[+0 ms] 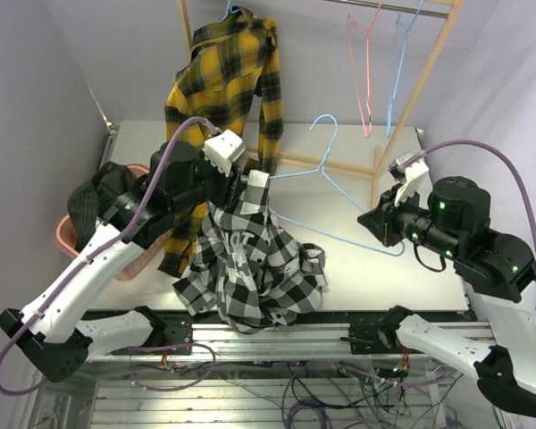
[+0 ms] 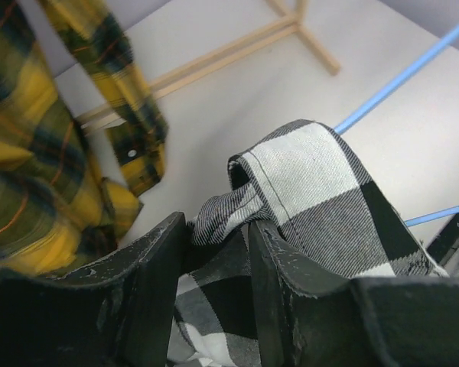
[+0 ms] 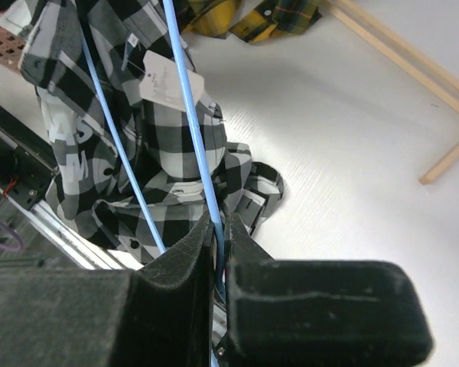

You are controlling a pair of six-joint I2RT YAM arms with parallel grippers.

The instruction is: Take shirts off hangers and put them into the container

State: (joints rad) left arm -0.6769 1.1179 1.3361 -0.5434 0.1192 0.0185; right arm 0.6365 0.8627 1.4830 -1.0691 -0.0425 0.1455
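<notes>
White tabletop (image 1: 357,279) filled most of my overhead feed, with the light wooden rack (image 1: 409,116) standing across its far side. On that rack the yellow-and-black plaid shirt (image 1: 223,76) hung full length from a hanger on the left. The black-and-white checked shirt (image 1: 250,268) lay heaped on the near edge of the table, between my two arms and outside the basket. Off to the left sat the salmon-pink basket (image 1: 64,237), a plain dark garment (image 1: 98,192) draped over it. My left gripper (image 2: 218,223) was up at the top of the checked heap, jaws parted roughly halfway with a fold of checked cloth standing in the gap; whether the fingers (image 2: 164,252) actually bit on that cloth, I couldn't tell. My right gripper (image 3: 216,229) was clamped tight on the thin wire of the light blue hanger (image 3: 188,99), which reached across the table from my right hand into the checked shirt. Up on the rail at the right, a pink-red hanger (image 1: 368,130) and a second blue hanger (image 1: 390,125) hung bare, side by side. Smallest of all, a white tag (image 3: 167,76) showed on the checked cloth just beside the blue wire.
</notes>
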